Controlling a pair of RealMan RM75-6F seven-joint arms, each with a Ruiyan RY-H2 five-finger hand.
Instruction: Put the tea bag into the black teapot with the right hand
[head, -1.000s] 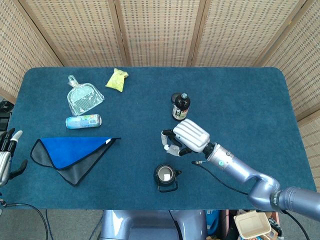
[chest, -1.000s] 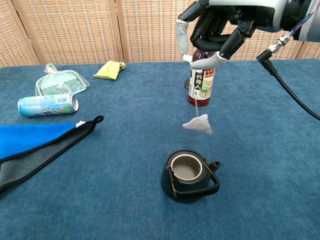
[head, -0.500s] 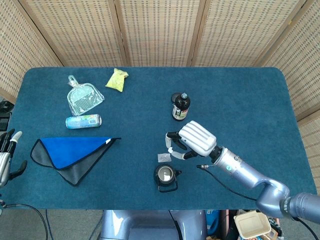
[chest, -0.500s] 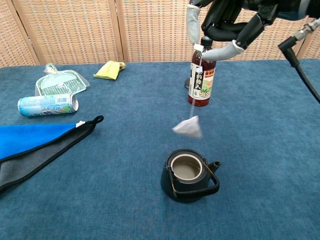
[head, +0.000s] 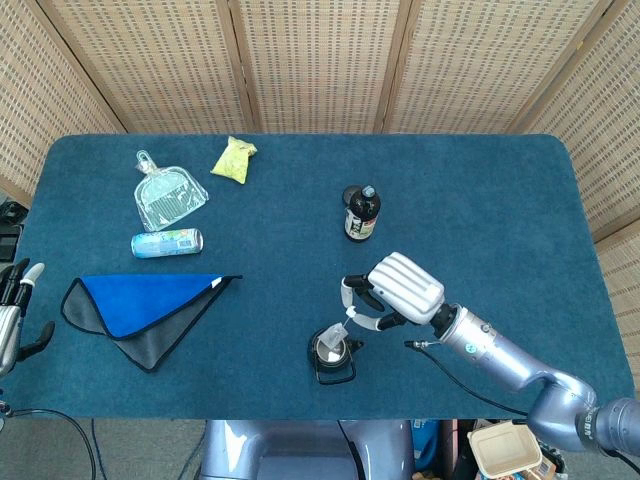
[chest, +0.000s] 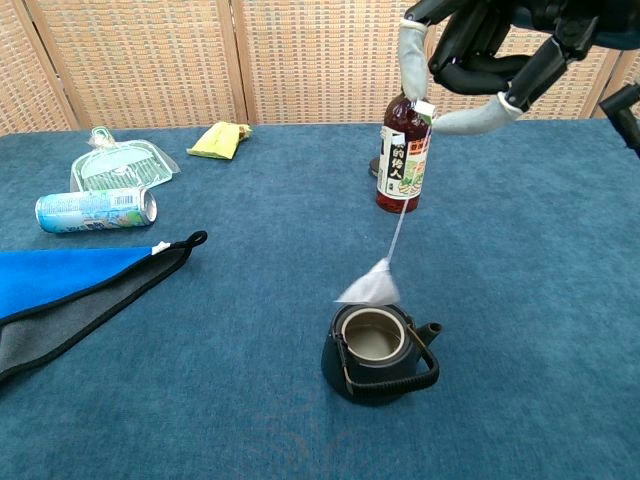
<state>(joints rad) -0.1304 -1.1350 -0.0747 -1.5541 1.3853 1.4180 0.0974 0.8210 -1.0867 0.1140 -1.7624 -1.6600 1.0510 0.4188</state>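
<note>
The tea bag (chest: 368, 289) hangs on its string just above the rim of the teapot (chest: 378, 352), at the far-left edge of the opening, blurred and tilted, not yet inside. In the head view the bag (head: 333, 334) shows over the pot (head: 331, 352) mouth. The pot stands upright near the front edge of the table (head: 480, 190), lid off, spout toward your right in the chest view, handle folded down at the front.

Your right hand (chest: 487, 55) is up high and to the right of the pot, pinching the paper tag at the string's top end between two fingertips (chest: 412, 50); the other fingers are curled loosely behind. The string runs slanted from the tag down to the bag. From the head view the right hand (head: 396, 290) sits just right of and behind the pot.

Behind the hand stands a dark bottle (chest: 403, 158), upright, well apart from the pot. Farther left lie a blue and grey cloth (head: 145, 310), a can (head: 167, 242) on its side, a clear dustpan (head: 168, 194) and a yellow packet (head: 234, 159).

Your left hand (head: 14, 315) shows at the left edge of the head view, off the table; you cannot tell how its fingers lie.
</note>
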